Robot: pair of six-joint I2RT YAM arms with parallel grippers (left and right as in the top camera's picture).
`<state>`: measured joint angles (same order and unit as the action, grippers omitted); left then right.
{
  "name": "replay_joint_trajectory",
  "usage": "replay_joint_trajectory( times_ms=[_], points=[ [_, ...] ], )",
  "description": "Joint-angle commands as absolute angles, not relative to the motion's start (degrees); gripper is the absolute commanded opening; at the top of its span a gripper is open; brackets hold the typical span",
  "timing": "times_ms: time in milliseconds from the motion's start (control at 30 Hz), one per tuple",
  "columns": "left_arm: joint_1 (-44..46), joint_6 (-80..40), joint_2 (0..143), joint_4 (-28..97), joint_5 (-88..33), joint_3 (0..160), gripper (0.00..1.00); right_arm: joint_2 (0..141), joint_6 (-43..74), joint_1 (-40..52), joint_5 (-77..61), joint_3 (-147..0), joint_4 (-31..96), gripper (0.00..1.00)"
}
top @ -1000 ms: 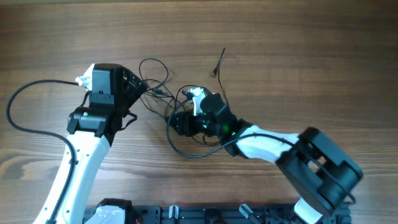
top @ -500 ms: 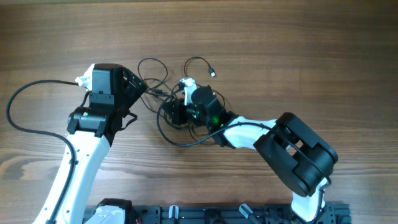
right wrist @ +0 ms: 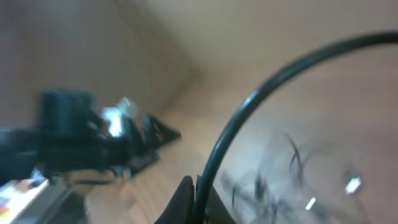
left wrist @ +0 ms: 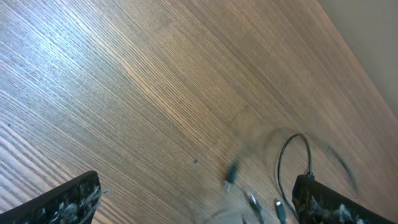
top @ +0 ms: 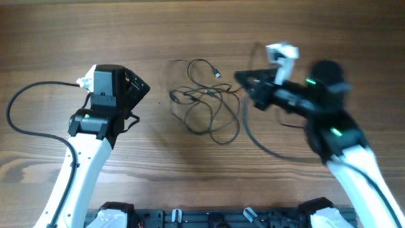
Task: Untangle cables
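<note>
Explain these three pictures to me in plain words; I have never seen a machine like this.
You see two robot arms at a wooden table, each ending in a two-finger gripper. One picture looks straight down from above; the other two come from small cameras on each wrist. In the overhead view, thin black cables lie in a loose tangle between the arms. The left gripper stands open beside them, holding nothing; its wrist view shows both dark fingers wide apart. The right gripper is shut. Its blurred wrist view shows the arm's own cable arching in front of its pinched fingertips, so it is hard to tell if it holds a cable.
</note>
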<state>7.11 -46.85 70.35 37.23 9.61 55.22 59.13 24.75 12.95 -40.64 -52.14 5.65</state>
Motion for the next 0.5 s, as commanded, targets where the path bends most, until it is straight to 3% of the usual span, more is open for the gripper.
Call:
replay_joint_trajectory(
  times_ms=[0,167,467],
  points=[
    [6.9,-47.4,70.5,37.1,10.1,55.5,1.0,49.8,20.9,7.8,-42.5,-52.6,8.8,0.05],
    [6.9,-47.4,70.5,37.1,10.1,55.5,1.0,47.3,16.7,7.5,-39.5,-52.6,17.6,0.05],
    [6.9,-47.4,70.5,32.6,9.5,55.5,1.0,54.8,18.1,7.5,-46.4,-52.6,19.6,0.05]
  ],
)
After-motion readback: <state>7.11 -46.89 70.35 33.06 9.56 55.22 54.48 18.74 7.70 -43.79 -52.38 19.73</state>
